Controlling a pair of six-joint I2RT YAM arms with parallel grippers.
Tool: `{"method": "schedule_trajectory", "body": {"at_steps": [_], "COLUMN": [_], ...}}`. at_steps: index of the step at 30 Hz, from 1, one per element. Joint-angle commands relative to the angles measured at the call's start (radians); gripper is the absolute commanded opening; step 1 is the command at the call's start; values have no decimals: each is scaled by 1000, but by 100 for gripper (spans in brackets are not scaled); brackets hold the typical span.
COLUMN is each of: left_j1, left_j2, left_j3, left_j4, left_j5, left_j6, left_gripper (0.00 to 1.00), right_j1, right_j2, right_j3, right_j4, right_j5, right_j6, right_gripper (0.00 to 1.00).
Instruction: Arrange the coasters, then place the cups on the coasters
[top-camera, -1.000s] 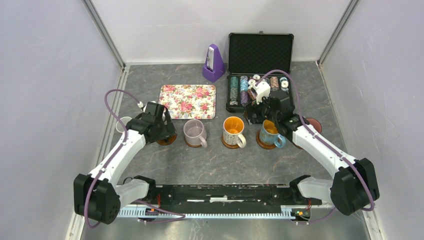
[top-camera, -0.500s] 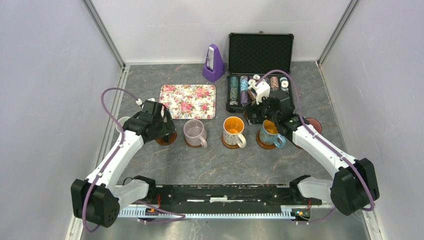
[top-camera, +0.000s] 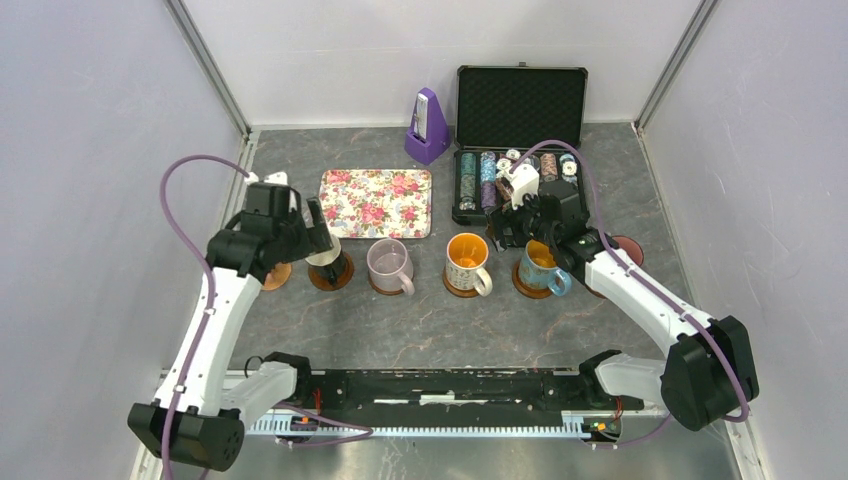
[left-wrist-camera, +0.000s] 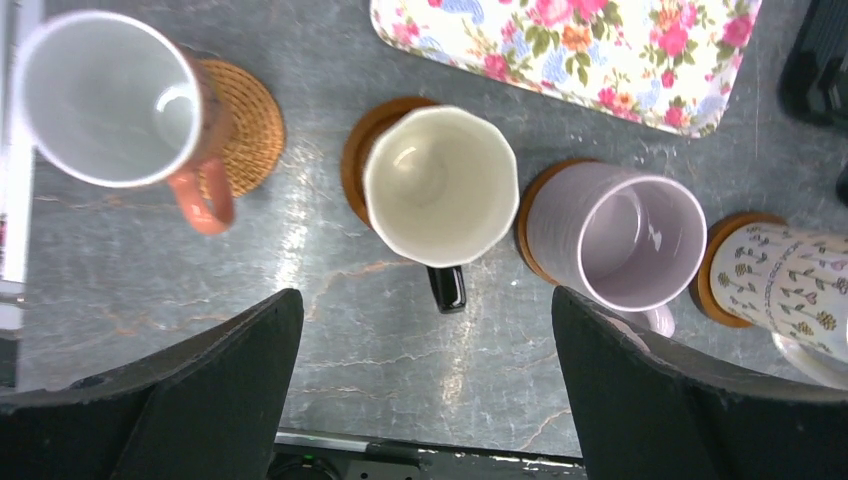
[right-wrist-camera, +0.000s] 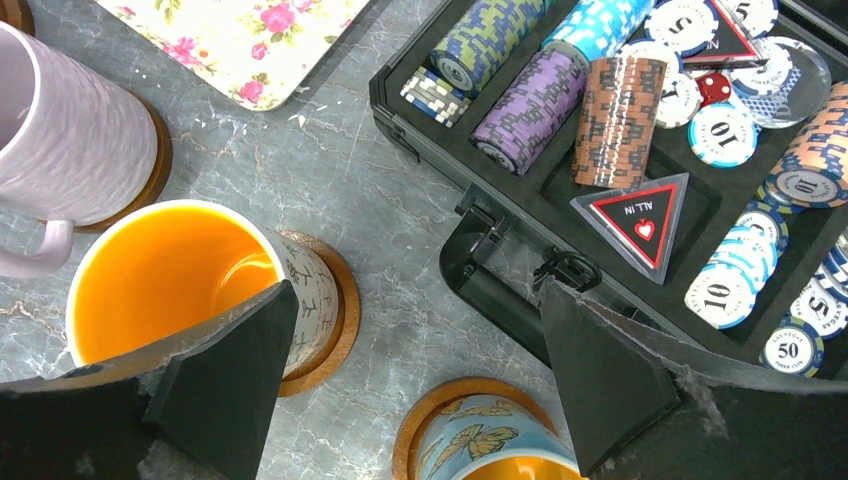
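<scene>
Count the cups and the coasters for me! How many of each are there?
Cups: 6 – pink-handled cup, cream cup, lilac cup, flowery cup, blue cup, pink cup at the far right
Coasters: 6 – one under each cup
Total: 12

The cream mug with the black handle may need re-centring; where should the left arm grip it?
Probably from straight above, pinching the left rim of the cream mug, one of the fingers inside, one outside: it stands upright, mouth open, the lilac mug crowds its right side, and the handle juts toward the arm.
</scene>
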Motion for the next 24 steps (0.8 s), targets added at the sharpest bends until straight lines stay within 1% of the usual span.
{"method": "schedule_trajectory", "body": {"at_steps": [1,4,5,8,12,15,17,19,22,24], "left_j1": [96,188,197,204,209,221,230,239,240,238], "left_j2": [103,221,278,434,664,853,969,1034,1056,1053], "left_j3": [153,277,315,480,804,1098,1257,1338,1315,1278], "left_j4": [-64,-53,-49,-53,-113,-188,-228,-231,-181,-152], "left_j5": [105,218,254,304,332,351,373,422,452,439], "left_j6": [139,178,193,231,278,297,296,294,326,330], "left_gripper": [100,100,100,100,100,100,100,100,100,100], "right_j1": [-3,-4,-3,-3,-21,-73,-124,-183,-307,-385], "right_j2": [16,29,36,59,97,142,180,207,241,264], "right_j3": [79,110,120,165,252,338,399,440,472,487], "right_j4": [15,11,12,10,9,-14,-43,-66,-85,-101], "right_j5": [-20,-21,-16,3,20,13,-9,-50,-150,-197], "right_j6": [-18,-38,-44,-66,-108,-138,-157,-169,-165,-164], "right_gripper": [98,98,98,98,98,98,98,98,98,98]}}
